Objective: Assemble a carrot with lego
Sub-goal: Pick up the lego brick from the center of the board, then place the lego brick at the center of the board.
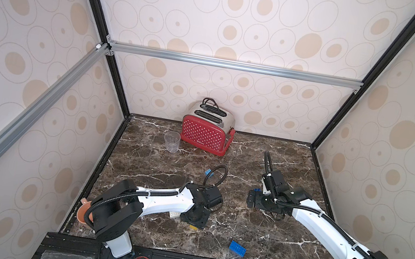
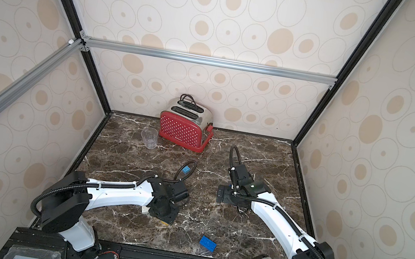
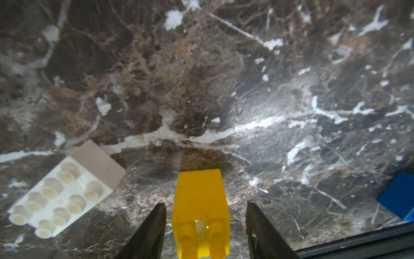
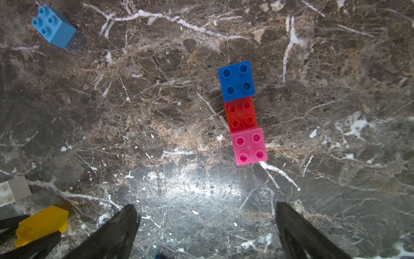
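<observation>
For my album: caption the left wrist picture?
Left gripper straddles a yellow brick; a white brick lies nearby on marble.

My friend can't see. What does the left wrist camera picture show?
A yellow brick stands upright between the black fingers of the open left hand. A white eight-stud brick lies beside it on the marble table, and a blue brick shows at the edge.

Left arm, right arm: white link shells, black joint housings, black corrugated cable conduit alongside, white zip ties, small dark screw holes. Left gripper fingers black, tapered.
</observation>
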Controlling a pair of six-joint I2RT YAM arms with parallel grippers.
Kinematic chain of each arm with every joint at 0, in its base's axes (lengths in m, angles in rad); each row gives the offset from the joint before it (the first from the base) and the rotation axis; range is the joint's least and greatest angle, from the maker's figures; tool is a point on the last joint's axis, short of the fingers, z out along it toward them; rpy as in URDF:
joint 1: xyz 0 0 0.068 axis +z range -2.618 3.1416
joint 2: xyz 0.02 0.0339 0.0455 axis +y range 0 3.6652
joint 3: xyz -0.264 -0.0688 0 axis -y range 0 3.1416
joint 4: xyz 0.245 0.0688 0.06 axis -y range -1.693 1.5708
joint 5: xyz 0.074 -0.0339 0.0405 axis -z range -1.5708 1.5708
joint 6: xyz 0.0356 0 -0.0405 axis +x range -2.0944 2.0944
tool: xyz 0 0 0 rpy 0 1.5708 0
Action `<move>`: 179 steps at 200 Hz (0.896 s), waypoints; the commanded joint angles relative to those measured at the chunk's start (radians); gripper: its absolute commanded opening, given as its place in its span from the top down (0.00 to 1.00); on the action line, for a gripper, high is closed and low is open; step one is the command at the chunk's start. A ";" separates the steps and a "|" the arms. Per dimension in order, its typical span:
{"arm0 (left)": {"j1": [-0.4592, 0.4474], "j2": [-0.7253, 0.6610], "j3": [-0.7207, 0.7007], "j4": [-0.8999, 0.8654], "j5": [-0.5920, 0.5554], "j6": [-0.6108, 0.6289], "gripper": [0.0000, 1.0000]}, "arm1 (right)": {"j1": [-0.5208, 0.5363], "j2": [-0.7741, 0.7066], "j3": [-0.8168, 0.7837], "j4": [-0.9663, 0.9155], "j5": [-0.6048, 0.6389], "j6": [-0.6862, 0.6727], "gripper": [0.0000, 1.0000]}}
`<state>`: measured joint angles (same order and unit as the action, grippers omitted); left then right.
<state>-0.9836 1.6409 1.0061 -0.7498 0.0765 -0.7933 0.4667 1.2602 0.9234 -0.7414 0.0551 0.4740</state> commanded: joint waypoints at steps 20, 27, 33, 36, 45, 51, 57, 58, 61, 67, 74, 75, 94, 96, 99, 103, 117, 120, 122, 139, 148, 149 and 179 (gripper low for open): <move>-0.009 -0.004 0.046 -0.062 -0.016 -0.029 0.65 | 0.006 -0.026 -0.020 -0.026 0.023 0.001 0.01; -0.010 -0.006 0.052 -0.065 -0.018 -0.032 0.69 | 0.006 -0.028 -0.020 -0.026 0.022 0.001 0.01; -0.010 -0.006 0.059 -0.065 -0.020 -0.033 0.72 | 0.006 -0.030 -0.021 -0.026 0.023 0.001 0.01; -0.009 -0.005 0.063 -0.065 -0.021 -0.035 0.73 | 0.005 -0.032 -0.021 -0.024 0.023 0.000 0.01; -0.009 0.000 0.077 -0.066 -0.024 -0.038 0.75 | 0.005 -0.037 -0.023 -0.024 0.023 0.001 0.01; -0.010 0.008 0.090 -0.066 -0.027 -0.040 0.76 | 0.005 -0.040 -0.025 -0.023 0.022 0.003 0.01; -0.010 0.020 0.105 -0.069 -0.029 -0.041 0.77 | 0.005 -0.041 -0.027 -0.024 0.022 0.004 0.01; -0.008 0.022 0.109 -0.069 -0.029 -0.041 0.77 | 0.005 -0.042 -0.027 -0.024 0.022 0.004 0.01; -0.008 0.029 0.118 -0.070 -0.030 -0.041 0.77 | 0.005 -0.044 -0.027 -0.023 0.020 0.005 0.01; -0.010 0.045 0.141 -0.074 -0.033 -0.045 0.77 | 0.005 -0.046 -0.029 -0.023 0.016 0.009 0.01; -0.010 0.066 0.168 -0.073 -0.036 -0.050 0.78 | 0.005 -0.048 -0.032 -0.024 0.010 0.013 0.01; -0.009 0.069 0.172 -0.072 -0.036 -0.050 0.78 | 0.005 -0.049 -0.033 -0.024 0.010 0.013 0.01; -0.009 0.142 0.273 -0.095 -0.072 -0.068 0.78 | 0.006 -0.058 -0.043 -0.017 -0.005 0.028 0.01; -0.008 0.150 0.285 -0.100 -0.080 -0.069 0.78 | 0.006 -0.059 -0.044 -0.015 -0.006 0.031 0.01; -0.008 0.164 0.305 -0.109 -0.094 -0.074 0.77 | 0.005 -0.061 -0.045 -0.014 -0.010 0.034 0.01; -0.005 0.182 0.331 -0.123 -0.109 -0.080 0.77 | 0.005 -0.064 -0.048 -0.012 -0.013 0.037 0.01; 0.012 0.237 0.397 -0.137 -0.128 -0.105 0.78 | 0.006 -0.070 -0.060 -0.003 -0.033 0.052 0.01; 0.019 0.246 0.408 -0.135 -0.127 -0.111 0.78 | 0.006 -0.072 -0.063 0.000 -0.038 0.055 0.01; 0.022 0.253 0.414 -0.133 -0.127 -0.116 0.79 | 0.006 -0.072 -0.064 0.001 -0.040 0.057 0.01; 0.050 0.297 0.467 -0.132 -0.120 -0.136 0.83 | 0.008 -0.077 -0.076 0.010 -0.061 0.074 0.01; 0.064 0.316 0.488 -0.138 -0.119 -0.142 0.84 | 0.011 -0.079 -0.083 0.013 -0.068 0.082 0.01; 0.065 0.318 0.490 -0.139 -0.119 -0.143 0.85 | 0.011 -0.079 -0.084 0.013 -0.068 0.083 0.01; 0.093 0.357 0.537 -0.174 -0.144 -0.148 0.87 | 0.021 -0.089 -0.100 0.010 -0.077 0.102 0.01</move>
<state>-0.9157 1.9732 1.4811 -0.8337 -0.0109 -0.9009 0.4763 1.1950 0.8425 -0.7246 -0.0048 0.5385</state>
